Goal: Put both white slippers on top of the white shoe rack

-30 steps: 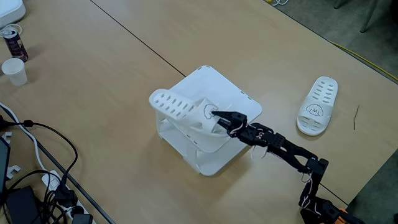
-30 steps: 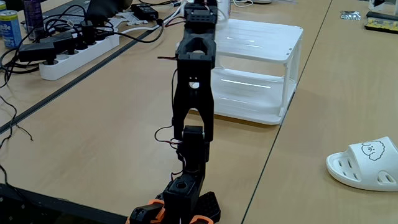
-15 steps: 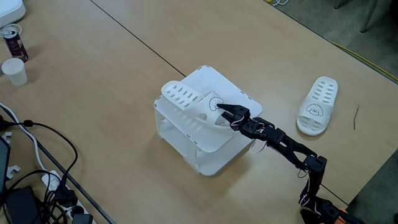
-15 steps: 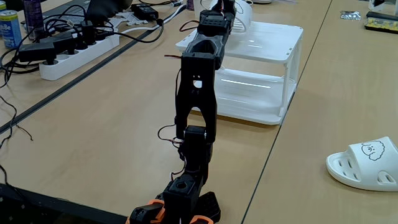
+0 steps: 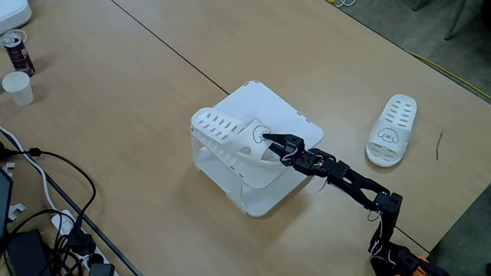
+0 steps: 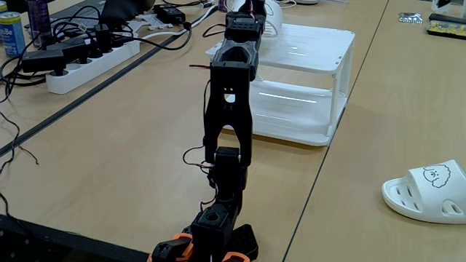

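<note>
One white slipper [image 5: 224,129] lies tilted on top of the white shoe rack [image 5: 295,115], its heel sticking out past the rack's left edge. My gripper [image 5: 270,141] is shut on its strap, right by the drawn puppy face. In a fixed view from behind the arm [image 6: 228,94], that slipper [image 6: 276,12] peeks out above the rack [image 6: 309,84]. The second white slipper [image 5: 392,129] lies flat on the table to the right of the rack, seen also as the slipper [image 6: 429,191] at the lower right.
A drink can [image 5: 15,51] and a paper cup [image 5: 18,87] stand at the far left. Cables and a power strip [image 6: 91,58] run along the left side. A blue can [image 6: 11,33] stands by them. Bare table lies between the rack and the loose slipper.
The gripper carried the held slipper a little to the right over the rack top, then back left and down. The second slipper stayed put.
</note>
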Controlling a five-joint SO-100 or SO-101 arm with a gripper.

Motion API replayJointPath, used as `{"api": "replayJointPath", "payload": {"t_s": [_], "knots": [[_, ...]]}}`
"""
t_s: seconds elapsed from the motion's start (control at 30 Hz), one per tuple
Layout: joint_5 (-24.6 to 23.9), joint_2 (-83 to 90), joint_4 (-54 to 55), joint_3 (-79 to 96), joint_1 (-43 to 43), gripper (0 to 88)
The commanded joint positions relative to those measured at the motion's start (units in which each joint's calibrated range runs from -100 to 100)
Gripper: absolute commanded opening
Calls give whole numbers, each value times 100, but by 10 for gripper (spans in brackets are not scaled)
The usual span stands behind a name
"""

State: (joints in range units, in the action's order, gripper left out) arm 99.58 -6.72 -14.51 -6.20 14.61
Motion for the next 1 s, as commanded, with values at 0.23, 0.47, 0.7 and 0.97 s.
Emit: {"api": "replayJointPath", "payload": {"t_s": [0.23, 0.47, 0.7, 0.97], "knots": [[42, 188, 10, -224, 28, 15], [42, 222, 18, -142, 102, 180], [42, 239, 18, -142, 307, 221], [42, 239, 18, -142, 546, 217]]}}
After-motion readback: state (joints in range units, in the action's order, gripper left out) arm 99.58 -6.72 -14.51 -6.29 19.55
